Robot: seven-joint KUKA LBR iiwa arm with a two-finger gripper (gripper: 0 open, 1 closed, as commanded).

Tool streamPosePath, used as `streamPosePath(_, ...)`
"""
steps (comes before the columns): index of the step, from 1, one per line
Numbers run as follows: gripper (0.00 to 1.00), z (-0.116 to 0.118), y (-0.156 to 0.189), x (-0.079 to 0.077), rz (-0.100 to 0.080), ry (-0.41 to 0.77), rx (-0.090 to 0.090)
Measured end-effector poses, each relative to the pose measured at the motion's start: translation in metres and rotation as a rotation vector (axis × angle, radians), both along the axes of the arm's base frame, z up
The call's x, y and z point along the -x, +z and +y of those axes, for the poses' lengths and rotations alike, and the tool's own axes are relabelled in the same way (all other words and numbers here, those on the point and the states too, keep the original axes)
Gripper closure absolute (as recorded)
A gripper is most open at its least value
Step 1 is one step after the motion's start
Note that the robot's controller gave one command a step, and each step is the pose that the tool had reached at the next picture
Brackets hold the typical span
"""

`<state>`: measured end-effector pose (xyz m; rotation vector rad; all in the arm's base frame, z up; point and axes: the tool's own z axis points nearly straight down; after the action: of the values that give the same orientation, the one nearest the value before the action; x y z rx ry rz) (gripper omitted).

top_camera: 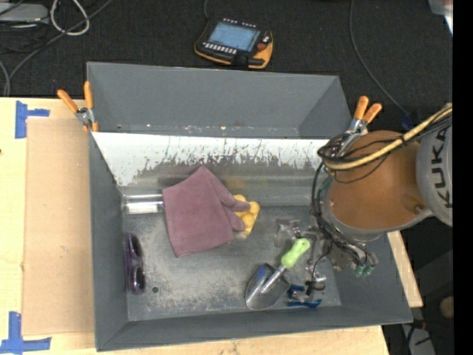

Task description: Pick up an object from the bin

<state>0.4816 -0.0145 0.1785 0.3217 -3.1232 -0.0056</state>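
Camera view: gripper (316,271) near the bin's (222,102) front right corner, beside a scoop (276,271) with lime-green handle and shiny metal bowl. Whether it is spread or pinching cannot be told.

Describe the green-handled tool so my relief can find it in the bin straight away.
In the grey bin, look at the near right corner, beside the gripper. A small scoop lies there, shiny metal blade toward the front wall, handle slanting up and right. Its bright green handle sets it apart from the blue thing next to the blade.
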Motion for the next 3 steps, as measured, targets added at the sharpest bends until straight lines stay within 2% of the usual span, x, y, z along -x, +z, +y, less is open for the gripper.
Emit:
streamPosePath(1,0.00,-0.011,-0.026,-0.042,0.001,0.061,-0.001)
streamPosePath(2,0.00,-0.017,-0.068,-0.007,0.000,0.162,-0.001)
streamPosePath(3,1.00,-0.004,-0.091,-0.032,-0.006,-0.065,-0.002)
